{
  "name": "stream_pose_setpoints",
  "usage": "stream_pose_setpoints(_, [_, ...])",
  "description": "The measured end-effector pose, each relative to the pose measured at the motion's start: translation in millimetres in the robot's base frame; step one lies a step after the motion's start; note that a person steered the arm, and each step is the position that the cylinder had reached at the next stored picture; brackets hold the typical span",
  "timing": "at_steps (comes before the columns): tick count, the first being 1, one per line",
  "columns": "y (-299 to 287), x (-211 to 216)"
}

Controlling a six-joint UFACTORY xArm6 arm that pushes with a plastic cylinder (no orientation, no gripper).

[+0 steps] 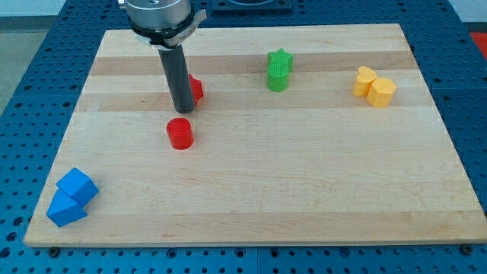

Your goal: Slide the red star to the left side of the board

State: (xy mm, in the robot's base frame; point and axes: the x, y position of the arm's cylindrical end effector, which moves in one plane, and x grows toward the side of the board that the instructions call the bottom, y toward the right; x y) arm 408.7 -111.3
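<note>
The red star [195, 89] sits in the upper left part of the wooden board [251, 190], mostly hidden behind my rod, so its shape is hard to make out. My tip [183, 111] rests on the board just at the star's lower left, touching or nearly touching it. A red cylinder [180, 134] stands just below the tip, a short gap away.
A green star just behind a green cylinder [279, 70] stands at the top middle. Two yellow blocks [374, 86] sit together at the upper right. Two blue blocks [71, 196] sit together at the lower left corner.
</note>
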Motion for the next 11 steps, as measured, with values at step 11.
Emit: stream_pose_setpoints(11, [5, -40])
